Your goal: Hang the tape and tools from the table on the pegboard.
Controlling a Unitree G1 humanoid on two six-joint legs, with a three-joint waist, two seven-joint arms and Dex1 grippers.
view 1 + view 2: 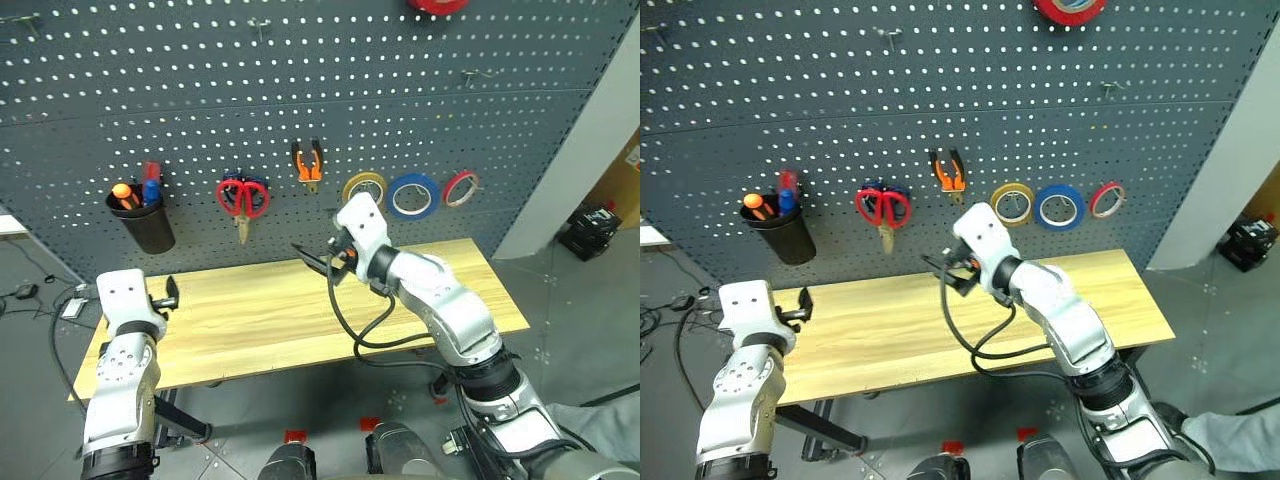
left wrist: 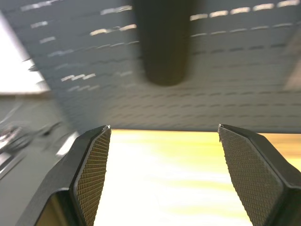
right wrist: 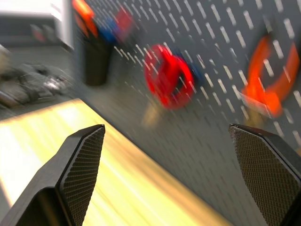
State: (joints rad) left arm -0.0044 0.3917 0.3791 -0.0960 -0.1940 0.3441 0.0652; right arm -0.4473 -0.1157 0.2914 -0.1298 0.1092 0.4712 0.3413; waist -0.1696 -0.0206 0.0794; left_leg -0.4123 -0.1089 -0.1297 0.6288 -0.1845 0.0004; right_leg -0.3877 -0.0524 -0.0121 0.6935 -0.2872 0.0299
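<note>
On the dark grey pegboard (image 1: 300, 80) hang the blue tape (image 1: 413, 195), the orange-and-black pliers (image 1: 308, 163) and the red-handled scissors (image 1: 242, 200). An orange-handled screwdriver (image 1: 125, 195) stands in a black cup (image 1: 143, 225) hooked to the board. The wooden table (image 1: 260, 320) below carries none of them. My left gripper (image 1: 167, 296) hovers at the table's left end, open and empty, with the jaws wide apart in the left wrist view (image 2: 162, 174). Over the table's back middle, my right gripper (image 1: 318, 262) is open and empty, facing the scissors (image 3: 169, 82) and pliers (image 3: 270, 82).
A yellow roll (image 1: 364, 188) and a thin red roll (image 1: 460, 187) flank the blue tape. Another red roll (image 1: 437, 5) hangs at the board's top edge. Bare hooks (image 1: 478, 74) stick out higher up. Cables and a black box (image 1: 592, 228) lie on the floor.
</note>
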